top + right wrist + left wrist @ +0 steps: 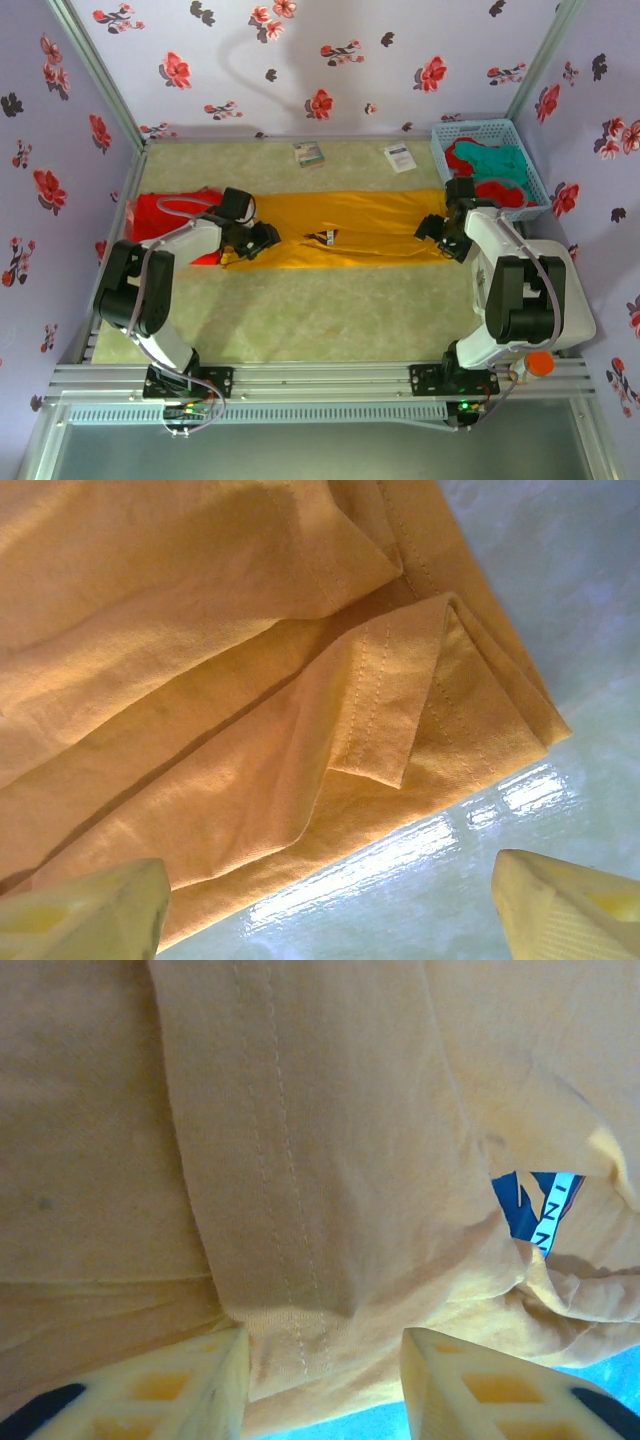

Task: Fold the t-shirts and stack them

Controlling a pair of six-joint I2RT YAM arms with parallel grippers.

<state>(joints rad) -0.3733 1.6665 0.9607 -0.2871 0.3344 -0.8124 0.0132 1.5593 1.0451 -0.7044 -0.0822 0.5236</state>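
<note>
mustard-yellow t-shirt [350,215] folded into long strip | left claw [322,1348] part-open astride hem | right claw [328,870] wide

The left arm [150,275] is reaching forward, elbow trailing behind the left gripper [322,1350], which is pointing down and holding its jaws partly apart. The right arm [505,265] is bending inward behind the right gripper [330,885], which is holding its jaws wide apart.

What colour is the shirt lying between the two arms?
The shirt is mustard yellow; top view best.
</note>
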